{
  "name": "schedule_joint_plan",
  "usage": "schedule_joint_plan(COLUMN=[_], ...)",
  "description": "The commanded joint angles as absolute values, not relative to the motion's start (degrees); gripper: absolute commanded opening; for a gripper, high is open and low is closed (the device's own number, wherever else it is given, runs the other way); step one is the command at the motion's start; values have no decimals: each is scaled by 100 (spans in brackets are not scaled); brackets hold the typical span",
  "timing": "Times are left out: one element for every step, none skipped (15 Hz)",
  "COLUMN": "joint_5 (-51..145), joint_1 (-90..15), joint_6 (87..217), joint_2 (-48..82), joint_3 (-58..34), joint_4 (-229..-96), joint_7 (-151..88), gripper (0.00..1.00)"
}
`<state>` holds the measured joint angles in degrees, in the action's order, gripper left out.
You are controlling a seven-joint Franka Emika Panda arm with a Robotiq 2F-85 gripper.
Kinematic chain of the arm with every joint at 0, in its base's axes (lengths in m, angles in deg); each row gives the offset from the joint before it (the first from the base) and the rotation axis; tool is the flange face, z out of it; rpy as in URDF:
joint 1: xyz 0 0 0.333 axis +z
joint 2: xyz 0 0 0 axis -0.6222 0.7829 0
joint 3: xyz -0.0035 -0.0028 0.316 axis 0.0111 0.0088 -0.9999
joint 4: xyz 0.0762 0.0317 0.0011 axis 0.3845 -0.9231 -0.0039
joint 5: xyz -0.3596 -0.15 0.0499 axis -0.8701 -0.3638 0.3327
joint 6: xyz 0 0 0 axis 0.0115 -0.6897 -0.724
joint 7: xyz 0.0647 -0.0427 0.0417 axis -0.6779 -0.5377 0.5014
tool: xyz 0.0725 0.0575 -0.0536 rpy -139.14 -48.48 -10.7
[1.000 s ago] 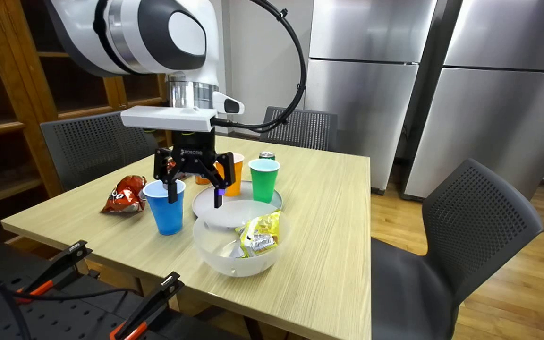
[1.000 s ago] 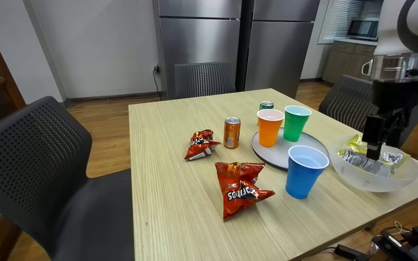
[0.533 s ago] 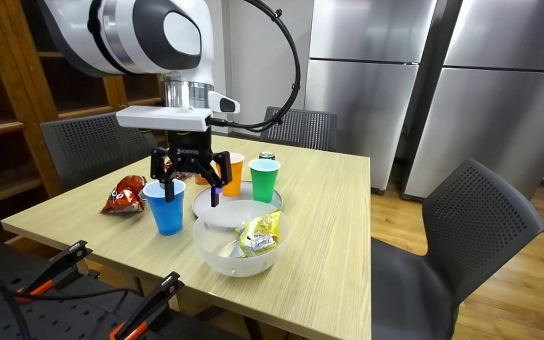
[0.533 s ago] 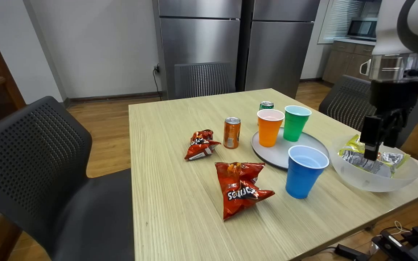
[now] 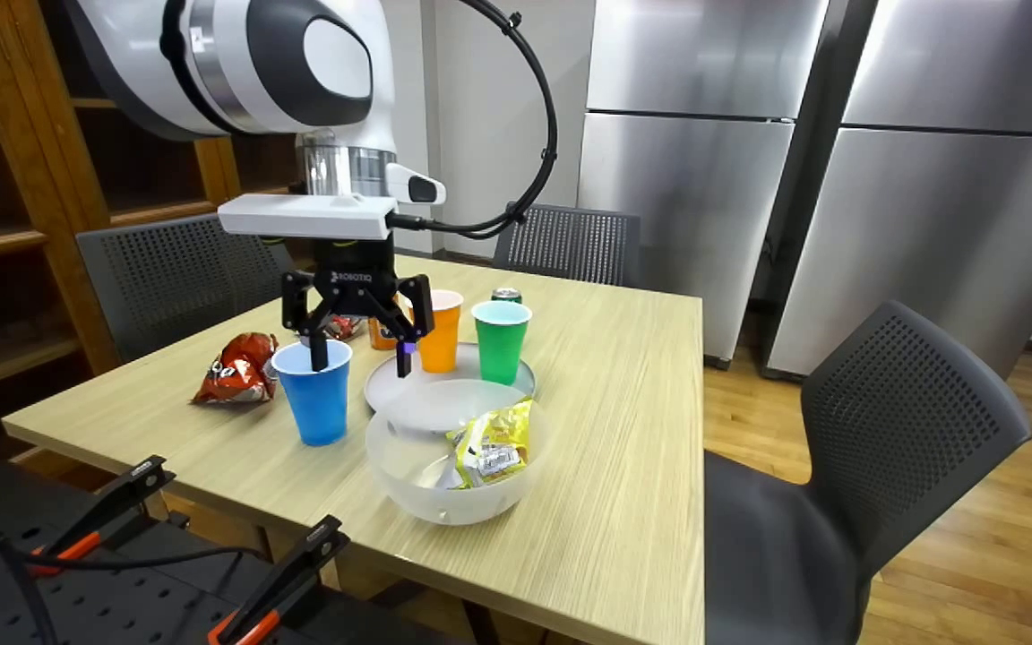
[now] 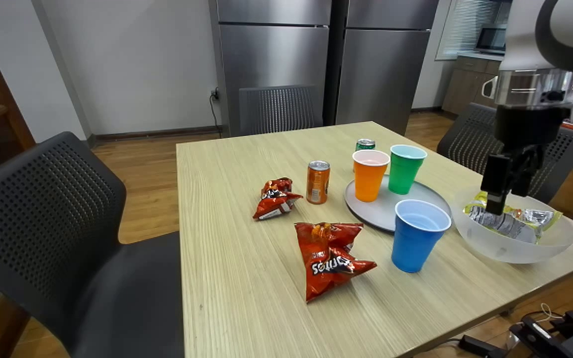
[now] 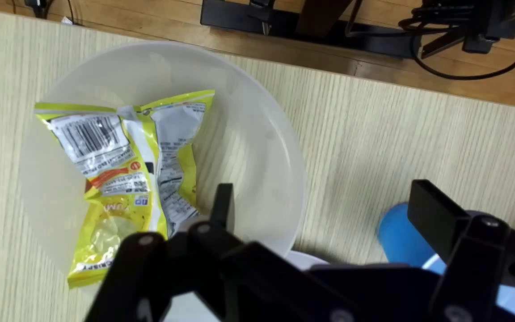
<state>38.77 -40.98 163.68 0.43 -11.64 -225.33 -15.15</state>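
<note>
My gripper (image 5: 362, 360) is open and empty, pointing down above the table. It also shows open in the wrist view (image 7: 323, 197). It hangs over the gap between a blue cup (image 5: 317, 408) and a frosted bowl (image 5: 444, 509). One fingertip overlaps the cup's mouth in an exterior view, but in an exterior view the gripper (image 6: 508, 199) stands apart from the blue cup (image 6: 412, 251). The bowl holds yellow snack bags (image 7: 114, 237). Behind it, a grey plate (image 6: 386, 214) carries an orange cup (image 6: 367, 181) and a green cup (image 6: 405, 174). All cups stand upright.
A red chip bag (image 6: 329, 266) lies beside the blue cup. Another red bag (image 6: 272, 199) and an orange can (image 6: 318, 183) are farther back. A green can (image 6: 364, 144) stands behind the plate. Chairs (image 5: 910, 448) surround the table. Clamps (image 5: 288, 573) sit near its edge.
My gripper has moved a little to the left in an exterior view and stayed at about the same height, with its jaws still open. The cups, bowl, bags and cans have not moved.
</note>
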Motion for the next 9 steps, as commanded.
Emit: schedule_joint_plan(joint_5=[3986,3988,3991,4044,4066,4131,4143,4181,4207], joint_1=[-3976,-3947,-3918,-3891,-3870,-3845,-3825,-3800,-3781], joint_6=[16380,16377,16385,16407,16415,16413,16413,16408,16426], joint_2=[77,108,130,159,175,205,244,296,360], joint_3=[-1345,-1378,-1401,-1434,-1456,-1489,-1514,-1535,-1558], joint_4=[-22355,-22312,-22267,-22222,-22180,-22126,-22072,-22010,-21952], joint_7=[-1522,-1522,-1524,-1497,-1496,-1453,-1464,-1441,-1450], gripper=[100,100,100,100,100,100,100,100,100])
